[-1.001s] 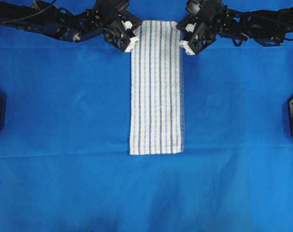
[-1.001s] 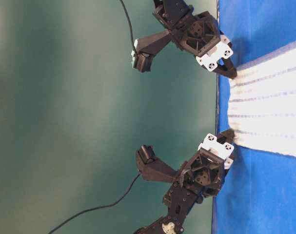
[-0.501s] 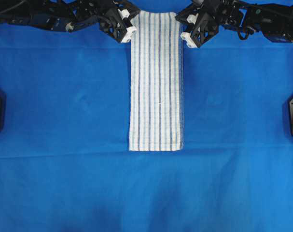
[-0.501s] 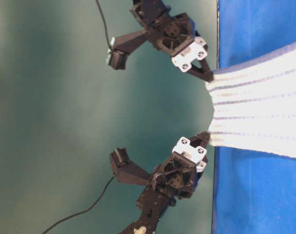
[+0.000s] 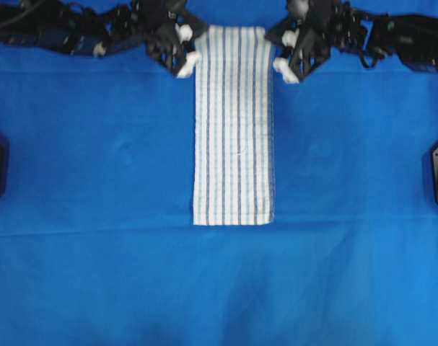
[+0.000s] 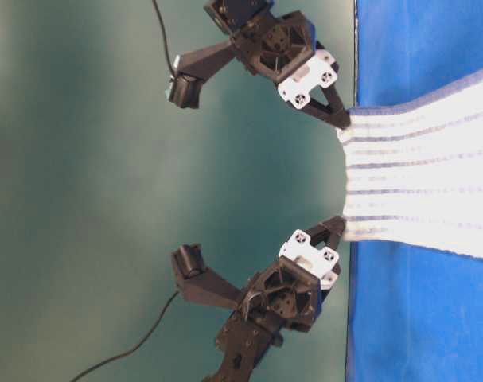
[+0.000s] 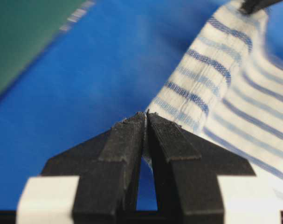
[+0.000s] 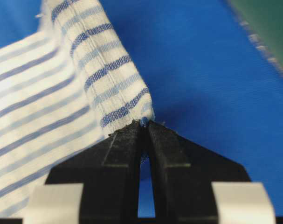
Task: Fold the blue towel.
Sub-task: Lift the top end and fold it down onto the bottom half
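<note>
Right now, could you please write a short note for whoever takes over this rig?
Left end effector: shut on one far corner of the blue towel.
Right end effector: shut on the other far corner.
Towel: a long narrow strip on the blue table cloth, its far end lifted off the surface and the near end lying flat.
Done: both corners gripped and raised.
Left: probably carry the held end over to the near end, then release.

Blue towel (image 5: 233, 130), white with blue stripes, long narrow strip, far corners lifted, near end flat
</note>
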